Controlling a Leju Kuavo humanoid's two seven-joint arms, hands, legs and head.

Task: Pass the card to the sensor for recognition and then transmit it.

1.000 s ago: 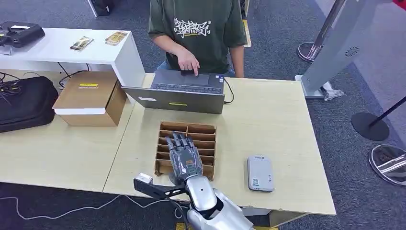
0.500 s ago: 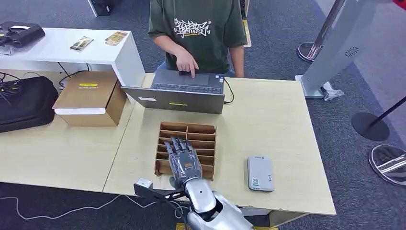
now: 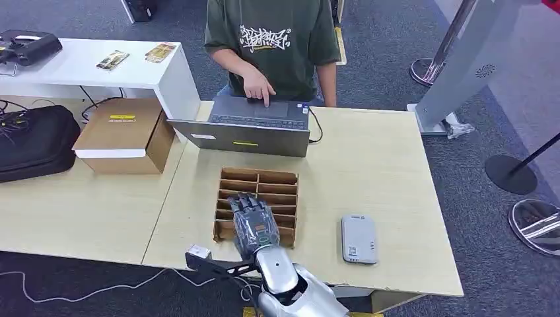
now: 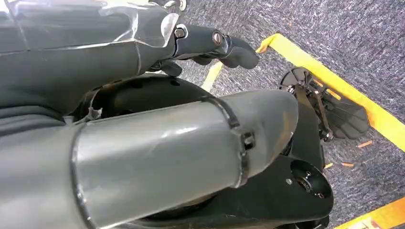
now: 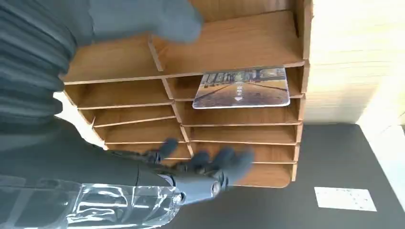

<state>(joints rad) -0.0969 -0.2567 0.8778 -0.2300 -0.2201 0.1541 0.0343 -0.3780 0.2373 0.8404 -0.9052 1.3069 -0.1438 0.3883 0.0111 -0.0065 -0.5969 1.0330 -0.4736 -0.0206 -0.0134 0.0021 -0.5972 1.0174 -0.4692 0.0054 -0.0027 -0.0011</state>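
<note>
A picture card [image 5: 242,88] stands in one slot of the wooden card rack [image 3: 264,179], near the rack's side wall [image 5: 300,62]. My right hand [image 3: 254,224] hovers over the rack's near rows, fingers [image 5: 210,167] spread and apart from the card, holding nothing. The grey card sensor [image 3: 359,239] lies flat on the table to the right of the rack. My left hand [image 4: 119,52] hangs beside my body above grey carpet, its fingers [image 4: 215,43] loosely extended and empty.
A laptop [image 3: 247,129] stands just beyond the rack, and a person [image 3: 274,39] behind it rests a hand [image 3: 257,86] on its keyboard. A cardboard box [image 3: 125,135] and a black bag [image 3: 36,142] sit on the table to the left.
My right hand has come down a little over the rack. The person's hand shifted slightly on the laptop.
</note>
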